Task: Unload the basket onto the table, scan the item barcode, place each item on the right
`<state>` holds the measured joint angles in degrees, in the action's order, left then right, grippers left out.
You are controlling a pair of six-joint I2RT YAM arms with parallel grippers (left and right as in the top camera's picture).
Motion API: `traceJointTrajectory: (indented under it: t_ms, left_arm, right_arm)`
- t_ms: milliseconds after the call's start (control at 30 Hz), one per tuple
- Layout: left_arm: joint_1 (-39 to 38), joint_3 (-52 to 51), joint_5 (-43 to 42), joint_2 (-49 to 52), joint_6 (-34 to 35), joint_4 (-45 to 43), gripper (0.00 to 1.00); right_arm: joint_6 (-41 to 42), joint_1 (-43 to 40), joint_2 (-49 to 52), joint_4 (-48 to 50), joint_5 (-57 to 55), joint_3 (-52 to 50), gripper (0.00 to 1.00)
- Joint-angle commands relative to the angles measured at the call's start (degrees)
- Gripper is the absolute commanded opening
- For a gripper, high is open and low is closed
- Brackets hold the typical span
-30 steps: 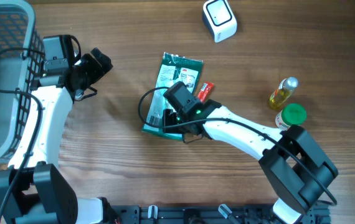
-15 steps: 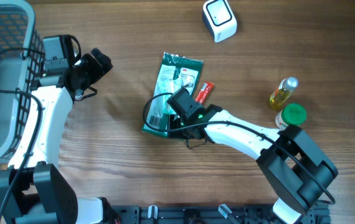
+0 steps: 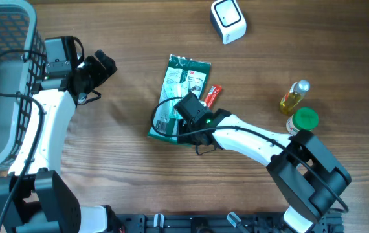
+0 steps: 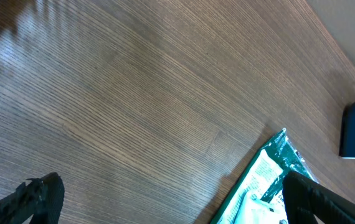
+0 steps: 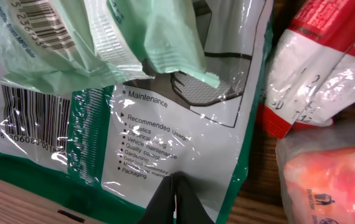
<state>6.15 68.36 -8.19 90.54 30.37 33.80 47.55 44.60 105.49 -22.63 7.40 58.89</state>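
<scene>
Bench, as seen from above.

- Item: green-and-white plastic packet lies flat near the middle of the brown wooden table, printed back up. Right wrist view shows its black-striped barcode on the lower left of the panel, facing up.
- Right gripper sits over the packet's lower end. Jaws pressed together to a single point on the film near the bottom green border. Cannot tell whether any film is pinched between them.
- Left gripper is well apart from the packet, to its left, near the grey mesh basket at the table's corner. Jaws spread wide, nothing between them but bare wood; the packet's corner shows at the lower right of its wrist view.
- Small red-and-white sachet lies touching the packet's right edge.
- White box scanner with dark window stands at the far edge, well apart from the packet.
- Small bottle of yellow liquid and a green-lidded jar stand together at the right side.
</scene>
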Motion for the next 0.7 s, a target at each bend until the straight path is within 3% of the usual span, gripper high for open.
traceJointTrajectory:
  t_ms: [0, 433, 667]
  left_arm:
    - [0.09, 0.28, 0.33, 0.22, 0.52, -0.15, 1.00]
    - [0.09, 0.28, 0.33, 0.22, 0.52, -0.15, 1.00]
    - [0.09, 0.28, 0.33, 0.22, 0.52, -0.15, 1.00]
  right_arm:
    - [0.63, 0.17, 1.03, -0.15, -1.62, -0.35, 0.04]
    - [0.39, -3.91, 0.48, -5.81, -1.88, 1.22, 0.04]
    - [-4.00, -7.56, -10.43, -12.26, -4.74, 3.04, 0.04]
